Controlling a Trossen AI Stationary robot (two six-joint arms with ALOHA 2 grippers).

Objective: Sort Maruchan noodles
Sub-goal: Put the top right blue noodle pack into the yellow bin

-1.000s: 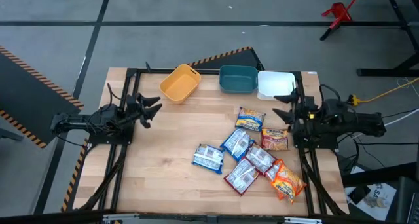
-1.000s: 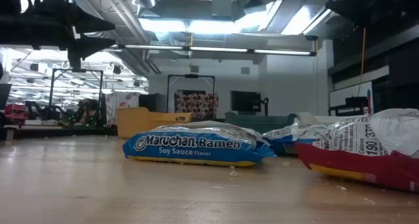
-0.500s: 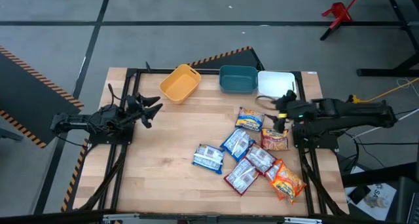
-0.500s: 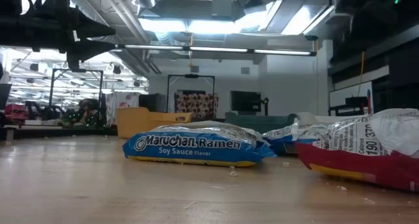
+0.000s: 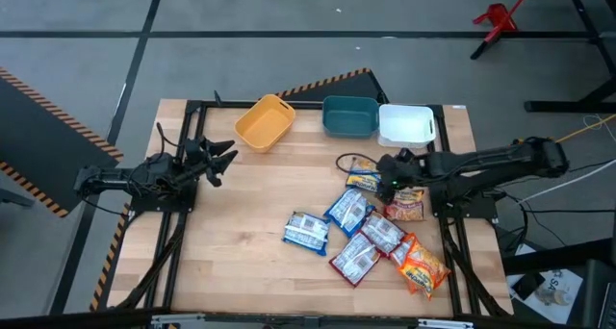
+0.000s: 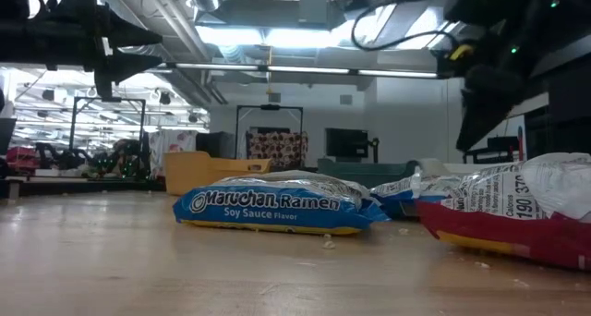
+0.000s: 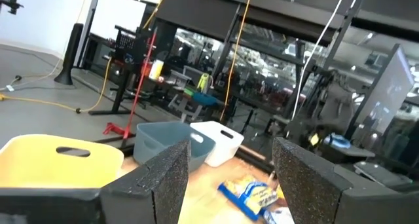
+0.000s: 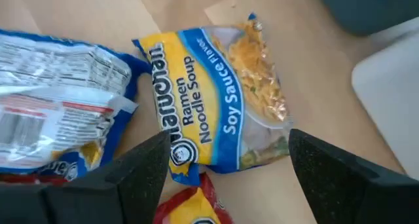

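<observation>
The noodle packets [image 5: 371, 225] lie in a loose heap on the pale wooden table [image 5: 250, 214], on the side nearer the right arm and in front of the white bin [image 5: 405, 125]. They are flat, crinkly plastic rectangles: some blue and white, some dark red, some orange-yellow. One blue packet [image 5: 306, 232] lies a little apart from the heap, toward the table's middle.

The right gripper [image 5: 388, 178] hangs over the edge of the heap nearest the white bin, its two dark, grainy fingers [image 8: 141, 178] spread apart and holding nothing. Between them, in the right wrist view, lies a blue-and-yellow soy sauce packet [image 8: 213, 96] with a clear window showing the noodles.

The white bin is a smooth, rounded plastic tub. Beside it stand a teal bin [image 5: 349, 115] and, further along the same edge, a tilted yellow bin [image 5: 265, 122].

The left gripper [image 5: 219, 159] waits far from the white bin, at the opposite side of the table, its fingers also apart.
</observation>
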